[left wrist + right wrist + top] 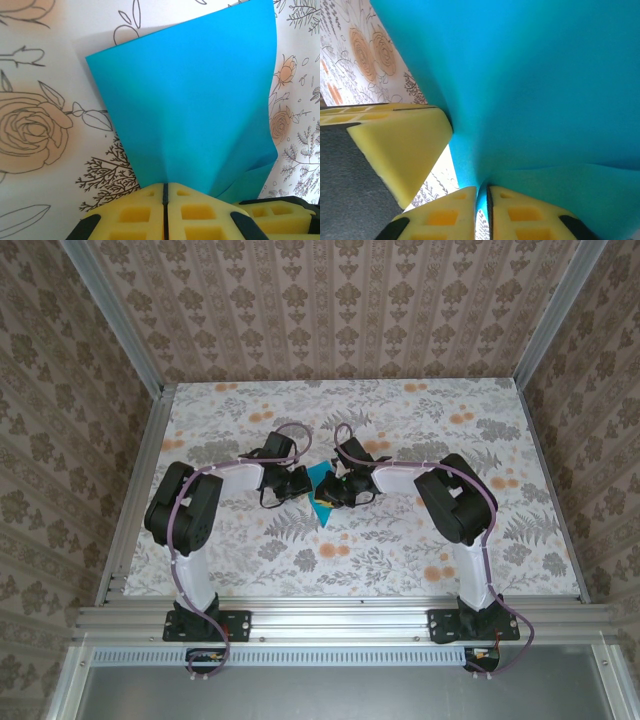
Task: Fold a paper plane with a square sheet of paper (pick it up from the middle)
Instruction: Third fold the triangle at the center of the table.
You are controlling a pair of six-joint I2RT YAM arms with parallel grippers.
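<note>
The square sheet of paper (pixel 322 497) sits over the middle of the table (pixel 420 540), caught between the two wrists. The left gripper (pixel 303 483) is at its 9 o'clock and the right gripper (pixel 337 490) at its 3 o'clock, both against it. From above, the sheet is a small teal patch with one corner pointing to 6 o'clock, and the jaws are too small there to read.

The left wrist camera settles its own side. Its yellow pads (pixel 135 215) lie pressed flat together at 6 o'clock. The sheet comes straight out of the seam between them and fans up toward 12 o'clock, with a soft fold down its 4 o'clock side. This gripper is closed tight on the sheet's lower edge. A finger of the right gripper shows at 4 o'clock, just beside the folded corner.

In the right wrist camera, that gripper's pads (pixel 520 215) stand at 6 o'clock with only a thin slit between them. The teal edge runs down into that slit, but it is not pinching the sheet. The paper spreads from 12 to 4 o'clock, and a left finger at 8 o'clock touches it.
</note>
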